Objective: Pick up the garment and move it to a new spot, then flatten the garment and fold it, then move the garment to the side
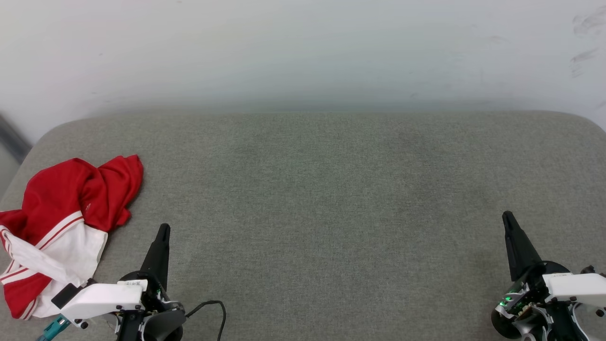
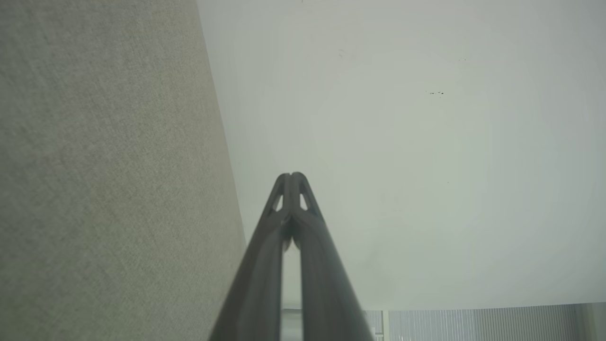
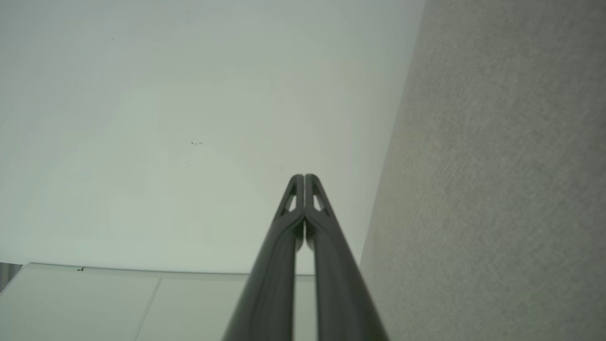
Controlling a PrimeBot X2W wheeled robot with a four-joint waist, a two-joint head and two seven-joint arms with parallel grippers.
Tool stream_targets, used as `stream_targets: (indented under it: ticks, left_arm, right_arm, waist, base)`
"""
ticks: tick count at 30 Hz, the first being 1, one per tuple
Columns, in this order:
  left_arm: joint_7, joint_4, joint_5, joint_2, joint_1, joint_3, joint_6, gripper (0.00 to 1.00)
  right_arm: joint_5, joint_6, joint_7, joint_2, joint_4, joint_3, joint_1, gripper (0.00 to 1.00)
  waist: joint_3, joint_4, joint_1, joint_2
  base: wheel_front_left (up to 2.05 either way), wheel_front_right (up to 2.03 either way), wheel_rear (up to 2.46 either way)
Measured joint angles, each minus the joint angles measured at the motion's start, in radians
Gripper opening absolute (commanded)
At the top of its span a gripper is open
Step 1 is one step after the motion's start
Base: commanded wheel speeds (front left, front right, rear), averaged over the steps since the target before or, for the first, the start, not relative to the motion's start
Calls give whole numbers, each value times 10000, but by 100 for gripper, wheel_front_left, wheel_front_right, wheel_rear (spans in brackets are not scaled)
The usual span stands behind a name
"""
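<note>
the red jersey t-shirt [image 1: 71, 222] lies crumpled in a heap at the near left corner of the grey fabric-covered surface [image 1: 331, 213], its left part reaching that surface's left edge. red cloth is bunched at the top of the heap; a white sleeve with red stripes spills out below it, toward the surface's near edge. no print can be read in the folds.

the left gripper [image 1: 164, 228] hangs over the near left part of the surface, just beside the t-shirt's lower right side and not touching it. its two dark fingers are pressed together with nothing between them, which the left wrist view confirms. a black cable [image 1: 213, 305] loops out from behind its wrist.

the right gripper [image 1: 507, 217] is over the near right part of the surface, well apart from the t-shirt, with its fingers also pressed together on nothing.

a pale wall [image 1: 303, 47] rises behind the surface's far edge.
</note>
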Motion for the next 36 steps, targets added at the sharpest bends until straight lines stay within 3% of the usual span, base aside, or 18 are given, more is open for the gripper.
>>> stream_targets:
  ticks: [20, 21, 36]
  left_arm:
    - [0, 0, 0, 0, 0, -2, -2, 0]
    - [-2, 31, 2, -2, 12, -6, 0, 100]
    - [-602, -121, 245, -27, 252, -640, 8, 100]
  right_arm:
    - [0, 0, 0, 0, 0, 0, 0, 0]
    - [0, 2, -2, 0, 25, 2, 17, 100]
    - [-184, -2, -447, 12, -88, 268, 329, 100]
  waist:
    - [0, 0, 0, 0]
    - [0, 0, 0, 0]
    - [-2, -14, 0, 0]
  base:
    - [0, 0, 0]
    - [0, 0, 0]
    - [0, 0, 0]
